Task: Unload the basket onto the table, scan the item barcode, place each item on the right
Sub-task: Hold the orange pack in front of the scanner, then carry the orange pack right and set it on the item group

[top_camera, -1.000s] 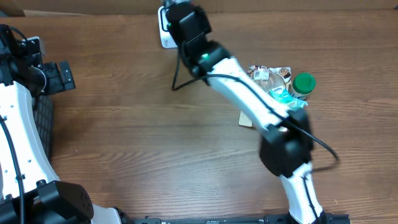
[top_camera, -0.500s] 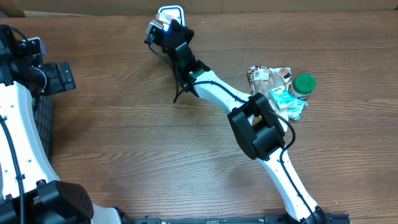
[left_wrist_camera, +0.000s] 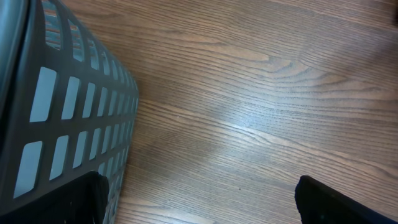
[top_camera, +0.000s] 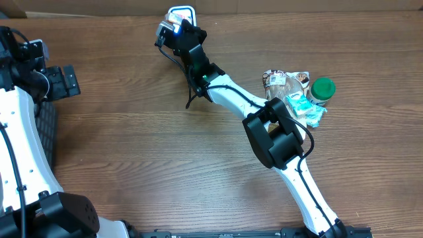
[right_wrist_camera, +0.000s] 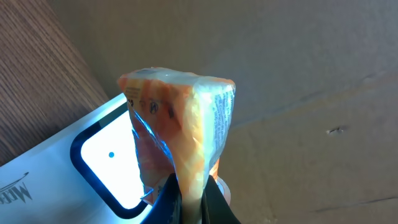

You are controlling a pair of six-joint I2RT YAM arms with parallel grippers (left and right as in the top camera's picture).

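Right gripper (top_camera: 173,29) is clamped shut on the bottom edge of the orange packet (right_wrist_camera: 180,118); the packet stands straight out from the fingertips, long axis in line with the fingers

Packet is at the far edge of the table (top_camera: 132,152), left of centre, held right over the scanner (top_camera: 183,11). In the right wrist view the lit scanner window (right_wrist_camera: 102,165) sits just behind and left of the packet, and blue light shows through the packet's lower left edge. So one broad face is turned toward the glass, close but apart as far as I can tell

Small print shows on the upper left face and down the right edge. Can't make out a barcode, or which face carries it

My read: scan step is in hand, and it hinges on wrist roll, not reach. If there's no read, rotate the packet about its long axis over the window

Left gripper (left_wrist_camera: 205,208) is spread wide with nothing in it, parked at the left beside the dark basket (left_wrist_camera: 56,112), well apart from the scanner. Right arm is the only one placed for this

Other items, including a green-lid jar (top_camera: 323,88), sit on the right
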